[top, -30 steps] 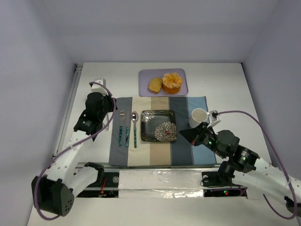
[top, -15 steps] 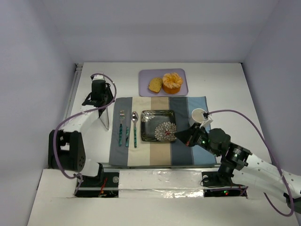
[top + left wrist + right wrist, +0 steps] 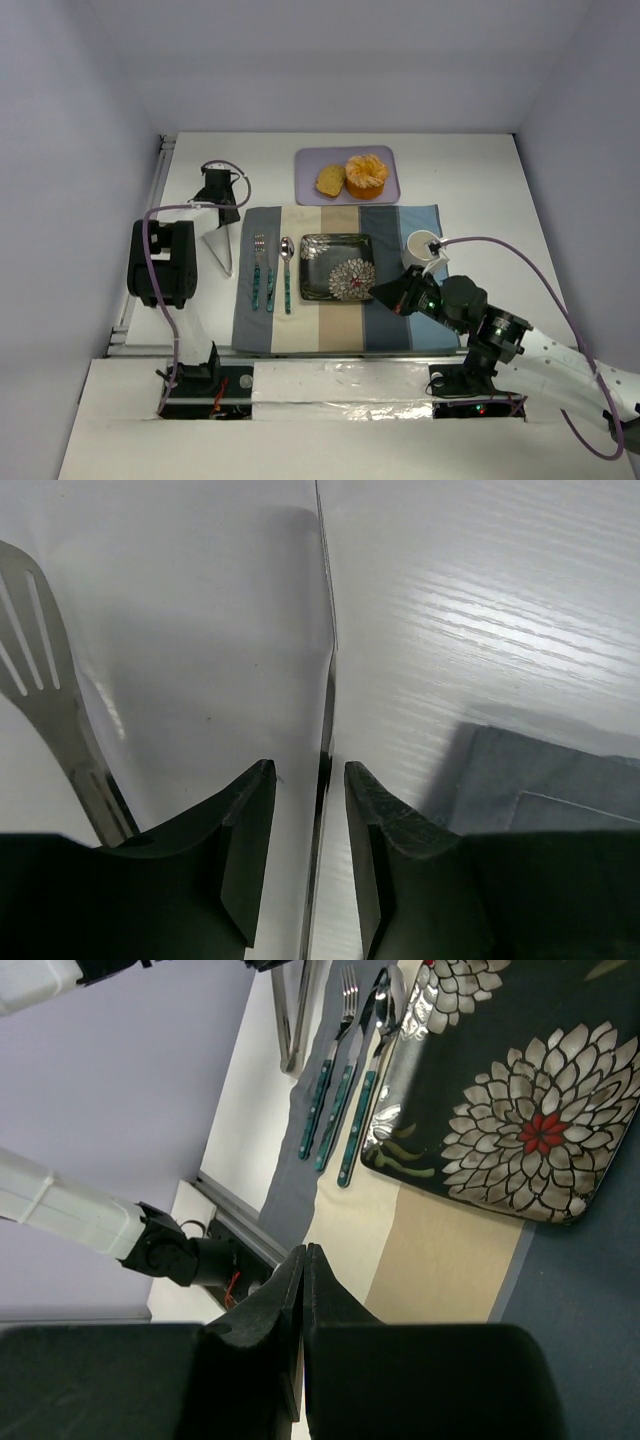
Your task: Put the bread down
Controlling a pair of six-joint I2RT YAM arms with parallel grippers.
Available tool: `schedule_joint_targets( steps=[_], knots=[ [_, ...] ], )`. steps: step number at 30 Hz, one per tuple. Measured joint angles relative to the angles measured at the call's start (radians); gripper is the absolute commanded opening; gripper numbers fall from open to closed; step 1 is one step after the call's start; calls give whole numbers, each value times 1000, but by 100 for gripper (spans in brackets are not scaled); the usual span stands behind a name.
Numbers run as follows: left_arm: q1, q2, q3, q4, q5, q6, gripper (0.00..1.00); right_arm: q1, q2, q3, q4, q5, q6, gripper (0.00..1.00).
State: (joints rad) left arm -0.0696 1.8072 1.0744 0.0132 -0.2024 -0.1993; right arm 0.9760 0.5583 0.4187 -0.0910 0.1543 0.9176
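Observation:
The bread (image 3: 329, 180), a small golden slice, lies on the lilac tray (image 3: 312, 160) at the back, next to a round, golden-topped muffin (image 3: 366, 175). My left gripper (image 3: 218, 214) is far left of the placemat, over metal tongs (image 3: 222, 246). In the left wrist view my left gripper (image 3: 310, 780) has its jaws a little apart with one thin tong arm (image 3: 328, 680) edge-on between them, touching neither; the slotted tong head (image 3: 40, 650) lies outside the left finger. My right gripper (image 3: 388, 292) is shut and empty over the placemat by the plate's front right corner; it also shows in the right wrist view (image 3: 303, 1252).
A dark floral plate (image 3: 338, 267) sits mid-placemat (image 3: 340, 325), and also shows in the right wrist view (image 3: 500, 1090). A fork, knife and spoon (image 3: 270, 272) lie left of it. A white cup (image 3: 421, 245) stands at the mat's right edge, just behind my right arm.
My left gripper has moved down to the tongs' top end. My right gripper has edged left toward the plate and stayed shut.

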Motion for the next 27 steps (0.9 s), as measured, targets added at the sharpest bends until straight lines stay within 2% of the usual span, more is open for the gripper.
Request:
schedule_joint_targets(
  steps=[4, 7, 8, 13, 16, 18, 19, 23, 27],
  knots=[
    [0, 67, 34, 5, -14, 21, 27, 0, 12, -8, 3, -6, 6, 2],
    [0, 92, 70, 17, -20, 34, 12, 0, 27, -8, 13, -10, 6, 2],
    [0, 100, 79, 19, -23, 37, 0, 0, 33, -8, 14, -10, 6, 3],
    [0, 120, 98, 11, -88, 55, 0, 0, 64, -8, 21, -19, 6, 5],
    [0, 118, 105, -7, -152, 58, 0, 0, 90, -8, 40, -27, 6, 14],
    [0, 102, 105, -18, -176, 56, 0, 0, 117, -8, 60, -38, 7, 29],
    [-1, 85, 104, -27, -182, 53, 0, 0, 130, -8, 65, -43, 9, 42],
    [-37, -55, 98, -40, -189, 45, 0, 0, 213, 22, 77, -72, -2, 72],
    [-147, -266, 97, -23, -138, 15, 0, 0, 314, 89, 121, -103, -13, 85]
  ],
)
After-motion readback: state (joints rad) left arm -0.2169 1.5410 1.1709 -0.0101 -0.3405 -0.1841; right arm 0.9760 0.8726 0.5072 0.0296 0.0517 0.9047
